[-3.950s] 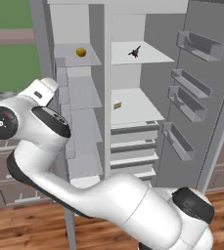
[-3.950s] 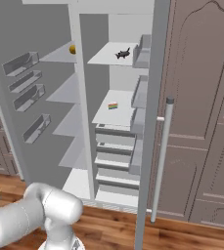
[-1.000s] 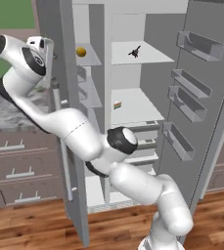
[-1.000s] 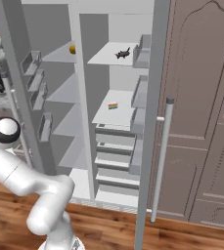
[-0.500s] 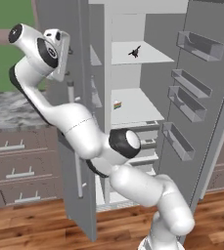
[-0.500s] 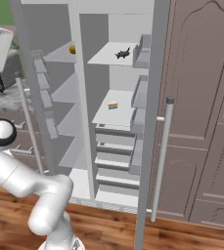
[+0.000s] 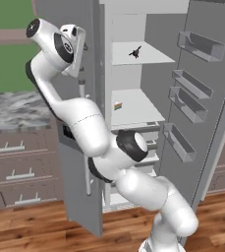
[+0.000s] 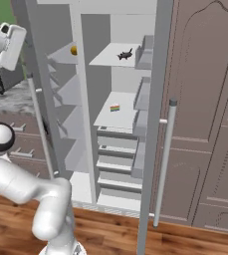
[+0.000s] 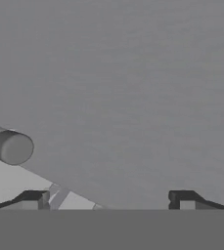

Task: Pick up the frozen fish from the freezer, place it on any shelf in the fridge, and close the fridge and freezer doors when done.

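The arm is stretched high and the gripper sits right up against the outer face of the freezer door, its two finger tips spread wide apart with nothing between them — an open hand, pressed close to flat grey panel. Just off to the hand's left in the hand view, the rounded end of the door handle pokes in, near the left finger but not between the jaws. From the left base view the hand is at the top of that door, beside the upper end of the handle bar. The freezer door stands partly swung, angled across the freezer side.

Beyond the door from the hand, inside the fridge, the frozen fish lies on the top shelf, a small dark shape well apart from the gripper. One shelf lower sits a small colourful block. The fridge door on the far side hangs wide open, its bins showing. A yellow round item shows on a freezer shelf in the right base view.
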Controlling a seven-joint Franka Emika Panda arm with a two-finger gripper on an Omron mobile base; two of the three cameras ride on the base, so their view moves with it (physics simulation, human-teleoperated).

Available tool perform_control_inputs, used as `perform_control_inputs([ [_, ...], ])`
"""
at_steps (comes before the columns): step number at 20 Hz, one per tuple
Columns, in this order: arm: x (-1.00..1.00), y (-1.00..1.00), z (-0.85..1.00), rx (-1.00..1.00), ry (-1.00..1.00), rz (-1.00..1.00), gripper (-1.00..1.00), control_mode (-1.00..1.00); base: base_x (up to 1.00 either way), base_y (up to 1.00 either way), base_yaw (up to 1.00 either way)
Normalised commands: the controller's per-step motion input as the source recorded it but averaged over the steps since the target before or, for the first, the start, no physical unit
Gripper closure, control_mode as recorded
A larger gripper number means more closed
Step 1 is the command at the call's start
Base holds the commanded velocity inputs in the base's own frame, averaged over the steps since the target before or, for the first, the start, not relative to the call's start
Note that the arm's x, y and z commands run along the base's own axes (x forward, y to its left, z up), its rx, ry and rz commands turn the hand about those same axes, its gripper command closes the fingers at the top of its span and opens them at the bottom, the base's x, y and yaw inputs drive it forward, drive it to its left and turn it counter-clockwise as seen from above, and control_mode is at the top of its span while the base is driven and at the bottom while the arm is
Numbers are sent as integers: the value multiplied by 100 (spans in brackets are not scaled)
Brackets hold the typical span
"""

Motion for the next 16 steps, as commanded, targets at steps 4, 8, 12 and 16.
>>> perform_control_inputs([
  [4,21,-51,-5,-3,-5,0,-100,-100,0,0,0],
  [8,52,-15,-8,-3,-2,0,-100,-100,0,0,0],
  [12,69,0,-4,-2,0,0,-100,-100,0,0,0],
  [16,69,0,0,-4,0,-1,-100,-100,0,0,0],
])
